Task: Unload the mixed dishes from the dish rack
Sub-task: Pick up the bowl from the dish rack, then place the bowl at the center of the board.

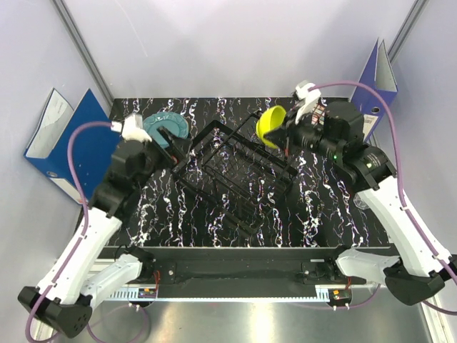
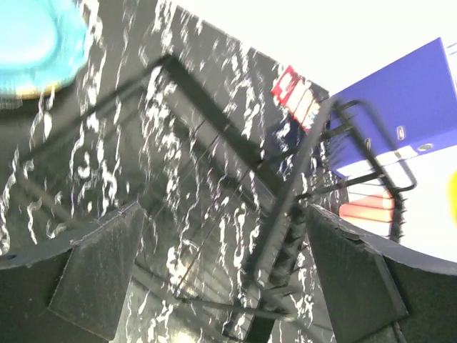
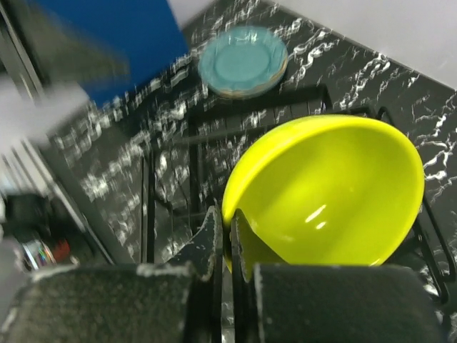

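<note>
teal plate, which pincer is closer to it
Left. The left pincer hovers just beside the teal plate; the right pincer is across the rack, gripping the yellow bowl.

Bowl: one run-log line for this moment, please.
right gripper: shut on bowl rim, above far right corner of rack | left gripper: open, over rack's left end | teal plate: flat on table beyond rack

yellow-green bowl (image 1: 271, 123), teal plate (image 1: 166, 126), black wire rack (image 1: 235, 179)

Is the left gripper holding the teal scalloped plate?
No, the left gripper is open and empty; the teal scalloped plate lies apart from it.
</note>
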Robot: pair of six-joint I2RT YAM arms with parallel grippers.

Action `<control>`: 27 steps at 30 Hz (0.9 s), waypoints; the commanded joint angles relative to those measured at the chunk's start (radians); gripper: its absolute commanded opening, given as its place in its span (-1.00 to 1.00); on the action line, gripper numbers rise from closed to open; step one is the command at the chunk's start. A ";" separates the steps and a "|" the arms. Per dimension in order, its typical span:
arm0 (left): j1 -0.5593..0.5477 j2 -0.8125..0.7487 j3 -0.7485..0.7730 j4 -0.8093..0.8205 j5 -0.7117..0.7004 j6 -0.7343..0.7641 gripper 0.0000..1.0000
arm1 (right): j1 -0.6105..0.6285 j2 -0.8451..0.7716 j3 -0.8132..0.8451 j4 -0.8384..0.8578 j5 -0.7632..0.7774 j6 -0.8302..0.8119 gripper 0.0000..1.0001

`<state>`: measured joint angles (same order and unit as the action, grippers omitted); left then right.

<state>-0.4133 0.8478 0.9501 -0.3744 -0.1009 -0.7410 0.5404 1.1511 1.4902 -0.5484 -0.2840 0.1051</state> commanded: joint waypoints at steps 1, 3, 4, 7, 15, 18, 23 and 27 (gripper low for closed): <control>-0.005 0.100 0.278 -0.061 0.024 0.156 0.98 | 0.067 -0.048 0.085 -0.198 0.057 -0.266 -1.00; -0.005 0.184 0.430 -0.135 0.078 0.214 0.98 | 0.102 -0.074 0.087 -0.217 0.054 -0.318 -1.00; -0.005 0.210 0.478 -0.159 0.142 0.227 0.98 | 0.119 -0.079 0.093 -0.244 0.054 -0.338 -1.00; -0.005 0.295 0.616 -0.218 0.293 0.287 0.98 | 0.167 -0.119 0.071 -0.245 0.045 -0.416 -1.00; -0.007 0.364 0.694 -0.265 0.550 0.387 0.98 | 0.294 -0.056 0.110 -0.331 0.028 -0.591 -1.00; -0.021 0.367 0.685 -0.267 0.618 0.414 0.98 | 0.345 -0.013 0.120 -0.344 0.037 -0.626 -1.00; -0.062 0.362 0.681 -0.284 0.658 0.465 0.98 | 0.446 0.064 0.136 -0.384 0.089 -0.689 -1.00; -0.081 0.356 0.668 -0.294 0.658 0.479 0.95 | 0.484 0.096 0.139 -0.381 0.105 -0.706 -1.00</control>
<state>-0.4770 1.2240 1.6199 -0.6636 0.4992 -0.3088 0.9867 1.2522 1.5829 -0.9493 -0.2199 -0.5388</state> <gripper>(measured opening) 0.985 0.020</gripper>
